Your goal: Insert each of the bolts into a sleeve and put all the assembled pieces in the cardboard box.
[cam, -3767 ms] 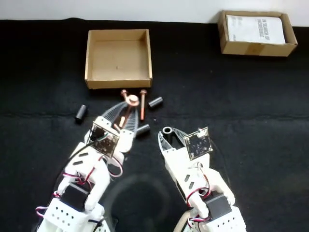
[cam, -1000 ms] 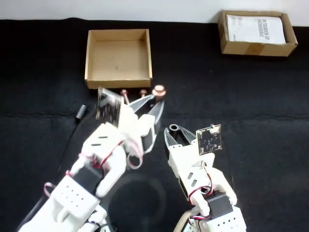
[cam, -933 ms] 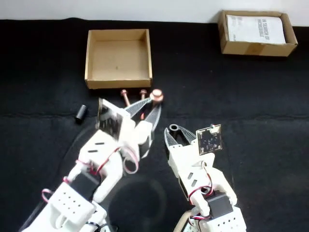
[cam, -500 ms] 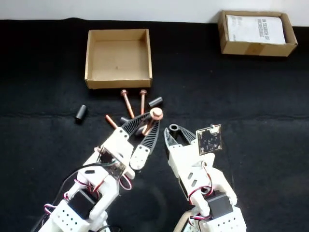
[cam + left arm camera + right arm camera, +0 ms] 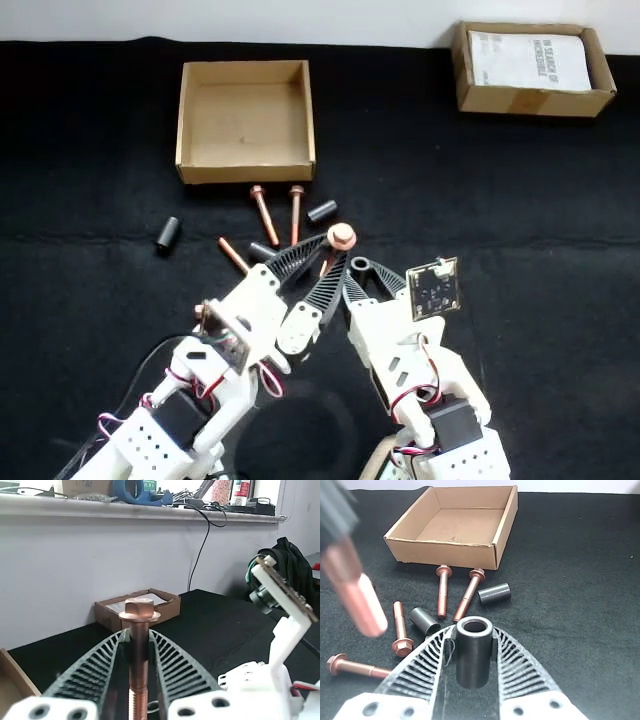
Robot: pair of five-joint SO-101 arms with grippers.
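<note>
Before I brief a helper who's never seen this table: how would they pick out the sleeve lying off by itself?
Find the open, empty cardboard box at the far side of the black table. Just nearer than its left front corner lies a short dark sleeve. Unlike the other sleeves, it lies alone, well left of the copper bolts.

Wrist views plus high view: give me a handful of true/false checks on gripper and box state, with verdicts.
1. The left gripper is shut on a bolt. True.
2. The right gripper is empty. False: it is shut on a sleeve, held upright.
3. The cardboard box holds assembled pieces. False: nothing lies in it.
4. Loose bolts lie between the cardboard box and the grippers. True.
5. The held bolt sits inside the held sleeve. False: the sleeve's bore is open, and the bolt's tip is off to one side of it.
</note>
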